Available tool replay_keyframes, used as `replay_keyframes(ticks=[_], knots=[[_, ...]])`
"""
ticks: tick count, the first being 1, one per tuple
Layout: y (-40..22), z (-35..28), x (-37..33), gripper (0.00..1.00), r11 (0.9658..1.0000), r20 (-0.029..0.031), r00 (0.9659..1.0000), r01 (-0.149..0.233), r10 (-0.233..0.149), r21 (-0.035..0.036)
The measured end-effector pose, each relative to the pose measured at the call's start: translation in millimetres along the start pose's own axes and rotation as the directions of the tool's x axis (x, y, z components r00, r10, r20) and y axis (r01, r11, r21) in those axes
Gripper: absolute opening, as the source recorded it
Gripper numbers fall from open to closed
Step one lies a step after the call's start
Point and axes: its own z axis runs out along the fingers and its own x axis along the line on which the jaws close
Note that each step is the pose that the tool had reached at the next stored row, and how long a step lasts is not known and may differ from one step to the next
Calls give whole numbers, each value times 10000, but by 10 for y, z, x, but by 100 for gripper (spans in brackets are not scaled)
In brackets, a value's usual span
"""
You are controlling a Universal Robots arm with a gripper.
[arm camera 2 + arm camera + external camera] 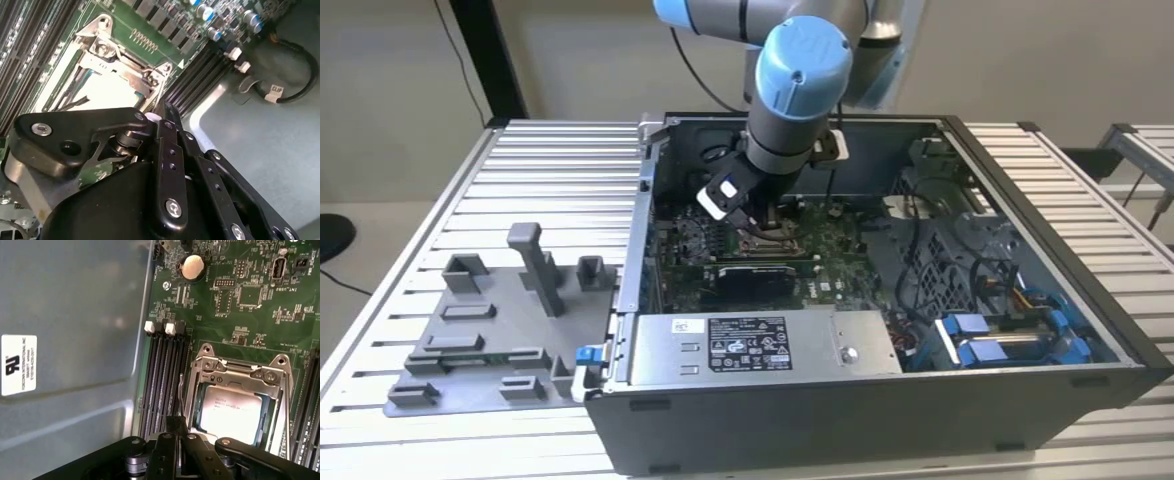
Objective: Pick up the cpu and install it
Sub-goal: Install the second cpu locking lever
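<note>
Exterior view, from its left to its right. A grey plastic tray [480,340] with upright posts sits on the slatted metal table [560,160], at about eight o'clock from the middle of the frame. Just beside it lies an open computer case [1067,250] with the green motherboard [834,240] exposed. The robot arm [794,80] reaches down from twelve o'clock, and its gripper [763,218] hangs low over the metal-framed socket [767,240] near the centre of the board. At four o'clock from the socket lie blue drive-bay latches [987,340].

In the first wrist view the cpu [232,407] lies flat inside the socket frame [240,372], its silvery top showing, with the memory slots [162,380] just beside the frame. The gripper's black linkage [182,450] is close above the near edge of the socket. The gripper is clenched.

As a judgement: good work here means keeping the chip level and square to the frame, letting it settle without pressing, and moving straight up and down so nothing scrapes the contacts beneath.

Writing: a black label [747,345] with dense print sits on the power supply [854,350] at six o'clock, a white label [18,365] is on the case wall, a small tag [276,91] hangs on a black cable, and faint print marks the chip's top. None is read out here.
</note>
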Motion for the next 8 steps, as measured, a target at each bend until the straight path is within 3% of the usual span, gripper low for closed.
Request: replay_keyframes(ticks=[8], knots=[[29, 2, -4, 0, 10000, 0, 10000, 0, 0, -1]])
